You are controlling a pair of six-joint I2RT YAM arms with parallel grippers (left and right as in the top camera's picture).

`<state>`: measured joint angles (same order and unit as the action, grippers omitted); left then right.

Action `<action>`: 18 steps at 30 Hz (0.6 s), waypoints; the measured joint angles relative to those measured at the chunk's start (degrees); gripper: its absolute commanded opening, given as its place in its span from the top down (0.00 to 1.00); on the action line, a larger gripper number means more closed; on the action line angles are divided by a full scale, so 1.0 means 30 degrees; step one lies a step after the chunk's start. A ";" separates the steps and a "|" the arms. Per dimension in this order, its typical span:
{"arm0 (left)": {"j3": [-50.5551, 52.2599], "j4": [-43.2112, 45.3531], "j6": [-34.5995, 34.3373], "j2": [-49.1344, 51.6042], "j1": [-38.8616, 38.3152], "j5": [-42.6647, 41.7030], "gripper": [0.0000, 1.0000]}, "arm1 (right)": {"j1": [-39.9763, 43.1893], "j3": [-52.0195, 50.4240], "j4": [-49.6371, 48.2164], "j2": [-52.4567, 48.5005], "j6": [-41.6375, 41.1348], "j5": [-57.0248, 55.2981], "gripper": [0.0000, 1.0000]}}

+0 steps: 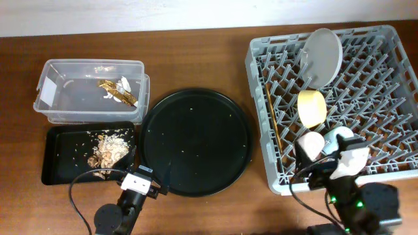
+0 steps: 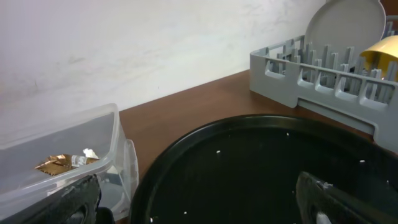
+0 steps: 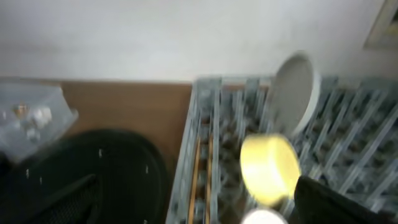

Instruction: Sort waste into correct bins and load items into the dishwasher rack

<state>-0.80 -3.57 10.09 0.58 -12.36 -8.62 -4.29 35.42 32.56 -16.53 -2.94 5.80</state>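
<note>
The grey dishwasher rack [image 1: 392, 39] stands at the right. In it are the grey-green plate [image 1: 324, 55] on edge, the yellow bowl [image 1: 312, 108] on its side, two small pale cups [image 1: 313, 141] [image 1: 339, 136] and the chopsticks [image 1: 273, 121] along its left side. The clear tub [image 1: 65, 68] holds the golden wrapper [image 1: 117, 93] and white tissue [image 1: 125, 83]. The black rectangular tray [image 1: 62, 147] holds the food scraps [image 1: 111, 150]. My left gripper [image 1: 149, 173] [image 2: 199, 208] is open and empty over the round tray's near-left edge. My right gripper [image 1: 320, 160] [image 3: 199, 208] is open and empty above the rack's front, beside the cups.
A large round black tray [image 1: 196, 140] with a few rice bits lies between the bins and the rack. It fills the lower middle and right of the left wrist view [image 2: 261, 162]. The right wrist view is blurred and shows the bowl [image 3: 268, 167], the plate [image 3: 295, 93] and the chopsticks [image 3: 202, 168].
</note>
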 measured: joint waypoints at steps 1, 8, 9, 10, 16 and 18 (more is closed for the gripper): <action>0.0000 -0.0015 0.0000 0.0000 0.0000 -0.0007 0.01 | 0.0284 -0.1661 -0.0663 0.1115 -0.0015 0.0459 0.01; 0.0000 -0.0015 0.0000 0.0000 0.0000 0.0000 0.01 | 0.0583 -1.0098 -0.8211 0.5260 -0.0029 0.1421 0.01; 0.0000 -0.0015 0.0000 0.0000 0.0000 0.0000 0.00 | 0.0583 -1.0812 -0.9668 0.5275 -0.0015 0.1421 0.02; 0.0000 -0.0015 0.0000 0.0000 0.0000 0.0000 0.01 | 0.0583 -1.1220 -0.9806 0.5297 -0.0029 0.1421 0.01; 0.0000 -0.0015 0.0000 0.0000 0.0000 0.0000 0.01 | 0.0583 -1.1570 -0.9785 0.5297 -0.0029 0.1421 0.01; 0.0000 -0.0015 0.0000 0.0000 0.0000 0.0000 0.01 | 0.0583 -1.1570 -0.9785 0.5297 -0.0022 0.1421 0.01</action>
<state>-0.80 -3.62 10.09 0.58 -12.36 -8.62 -2.55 0.71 3.20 -0.64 -3.01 10.07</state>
